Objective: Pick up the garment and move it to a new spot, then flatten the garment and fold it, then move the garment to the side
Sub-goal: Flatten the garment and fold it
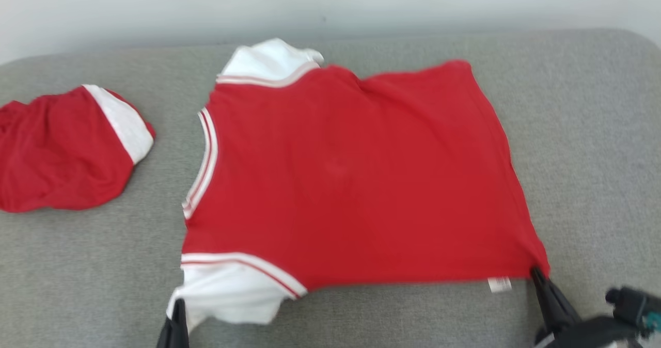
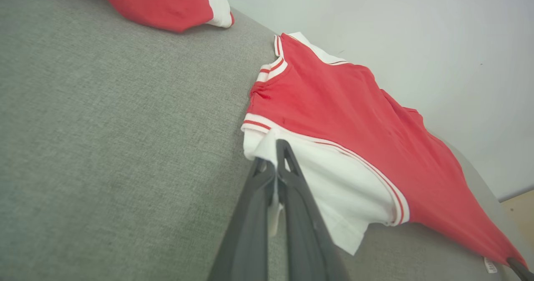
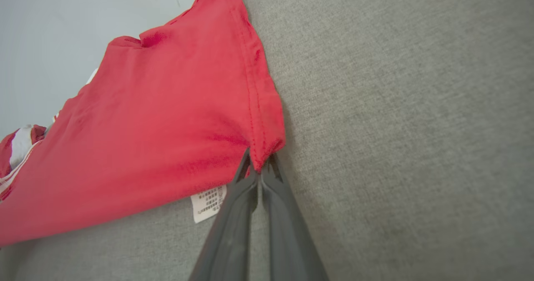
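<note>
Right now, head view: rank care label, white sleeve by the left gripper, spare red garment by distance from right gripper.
1. Care label, on the red shirt, just left of the right gripper.
2. White sleeve, near edge, toward the left.
3. Spare red garment, far left.

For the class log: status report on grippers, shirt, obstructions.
Both shut: left gripper on white sleeve, right gripper on hem corner. Red shirt spread flat. Other red garment lies apart.

The spread red shirt (image 1: 351, 183) covers the middle of the cushion (image 1: 594, 131). Bare cushion lies open to its right, and between it and a crumpled red garment (image 1: 62, 152) at the left. A wall (image 1: 330, 2) closes off the far edge.
</note>
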